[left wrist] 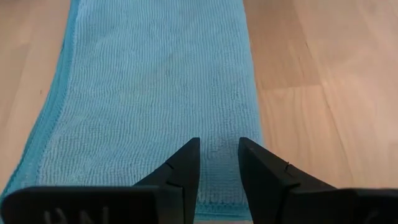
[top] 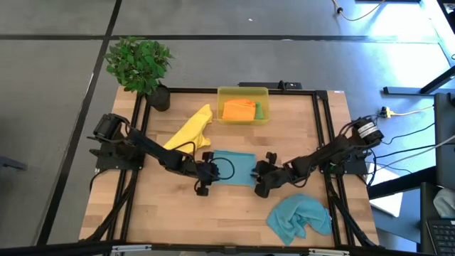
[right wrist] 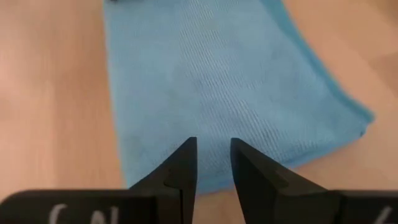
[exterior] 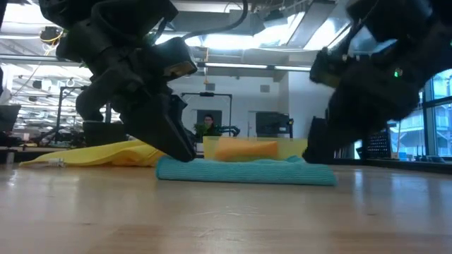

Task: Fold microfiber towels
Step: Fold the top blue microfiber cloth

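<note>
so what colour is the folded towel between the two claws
Light teal-blue folded towel; the left wrist view shows it best.

No complete text, label, brand, number or sign can be read in any view.

Partial markings only: pale raised characters stand on the dark body of the left gripper, at the bottom left of the left wrist view. They are cut off by the frame edge and cannot be read. Similar pale characters stand on the dark body of the right gripper, at the bottom left of the right wrist view, likewise cut off and unreadable.
</note>
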You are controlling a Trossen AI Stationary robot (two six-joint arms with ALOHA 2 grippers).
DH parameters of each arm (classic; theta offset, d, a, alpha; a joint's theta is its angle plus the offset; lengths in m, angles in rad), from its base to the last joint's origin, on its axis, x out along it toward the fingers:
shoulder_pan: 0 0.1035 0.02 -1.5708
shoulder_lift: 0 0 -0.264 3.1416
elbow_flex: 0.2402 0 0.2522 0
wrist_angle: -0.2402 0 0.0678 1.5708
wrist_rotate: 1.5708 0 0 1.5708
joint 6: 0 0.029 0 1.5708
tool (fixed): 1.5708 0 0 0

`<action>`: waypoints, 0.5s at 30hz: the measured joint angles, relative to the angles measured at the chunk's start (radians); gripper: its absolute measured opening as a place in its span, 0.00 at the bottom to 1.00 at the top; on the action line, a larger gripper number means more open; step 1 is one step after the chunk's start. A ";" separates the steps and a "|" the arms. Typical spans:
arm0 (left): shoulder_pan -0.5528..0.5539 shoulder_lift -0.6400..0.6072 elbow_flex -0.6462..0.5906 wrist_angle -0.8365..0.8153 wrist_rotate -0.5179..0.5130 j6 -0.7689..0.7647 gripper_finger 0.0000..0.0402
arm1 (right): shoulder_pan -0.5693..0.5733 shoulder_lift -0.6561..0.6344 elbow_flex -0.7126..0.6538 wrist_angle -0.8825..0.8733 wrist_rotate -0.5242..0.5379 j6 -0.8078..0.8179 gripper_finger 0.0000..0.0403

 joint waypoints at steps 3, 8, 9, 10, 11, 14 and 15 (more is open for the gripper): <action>0.000 -0.004 0.000 0.007 0.003 0.000 0.25 | 0.000 -0.034 0.000 0.002 0.038 -0.025 0.25; -0.001 -0.004 0.000 0.004 0.005 -0.002 0.25 | -0.029 -0.037 0.000 -0.025 0.089 -0.035 0.25; -0.003 -0.004 0.000 0.004 0.005 -0.005 0.25 | -0.039 -0.031 0.000 -0.033 0.090 -0.024 0.25; -0.005 -0.004 0.000 0.006 0.005 -0.010 0.25 | -0.049 -0.026 0.000 -0.047 0.090 -0.021 0.25; -0.008 -0.004 0.000 0.011 0.005 -0.012 0.25 | -0.059 -0.022 0.000 -0.053 0.091 -0.021 0.25; -0.019 -0.004 0.000 0.010 0.009 -0.022 0.25 | -0.088 -0.012 0.000 -0.047 0.092 -0.026 0.25; -0.021 -0.004 0.000 0.004 0.016 -0.026 0.25 | -0.097 -0.012 0.000 -0.049 0.092 -0.036 0.25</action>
